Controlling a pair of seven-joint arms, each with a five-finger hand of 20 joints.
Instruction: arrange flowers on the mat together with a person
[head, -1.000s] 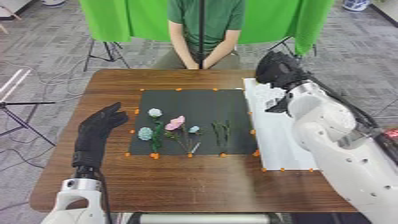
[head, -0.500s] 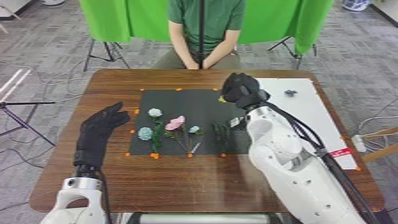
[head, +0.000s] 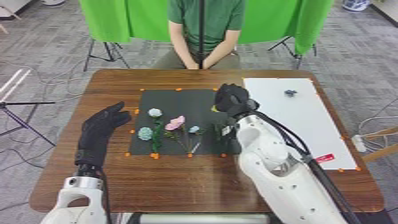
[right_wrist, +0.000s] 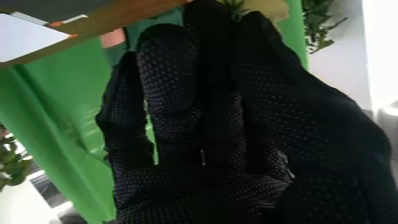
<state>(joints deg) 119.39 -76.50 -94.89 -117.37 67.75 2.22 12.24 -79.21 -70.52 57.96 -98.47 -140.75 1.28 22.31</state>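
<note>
One big brown table (head: 169, 187) takes up most of the head view, middle and bottom. On it there's a long white sheet (head: 298, 117) over on the right side of the frame, and a dark mat (head: 182, 97) around the center with little orange bits along its edges.

Left hand (head: 99, 125) is at the left of the frame, just beside the mat, fingers partly curled and relaxed. Right hand (head: 233, 100) is just above center, over the mat's upper right corner, fingers and thumb pinching a yellow flower (head: 214, 108). From the right wrist view, the petals sit right by the fingertips of the right hand (right_wrist: 204, 115).

As for the rest, a pink flower (head: 175, 123) lies left of center on the mat, with a light blue one (head: 145, 133) lower left of it and a whitish one (head: 155, 112) upper left. Some green stems (head: 218, 133) are partly behind the right arm. Smallest stuff: a little pale blue bloom (head: 195, 129) near the frame's center, and a tiny dark bluish one (head: 290, 93) up on the white sheet, upper right.
</note>
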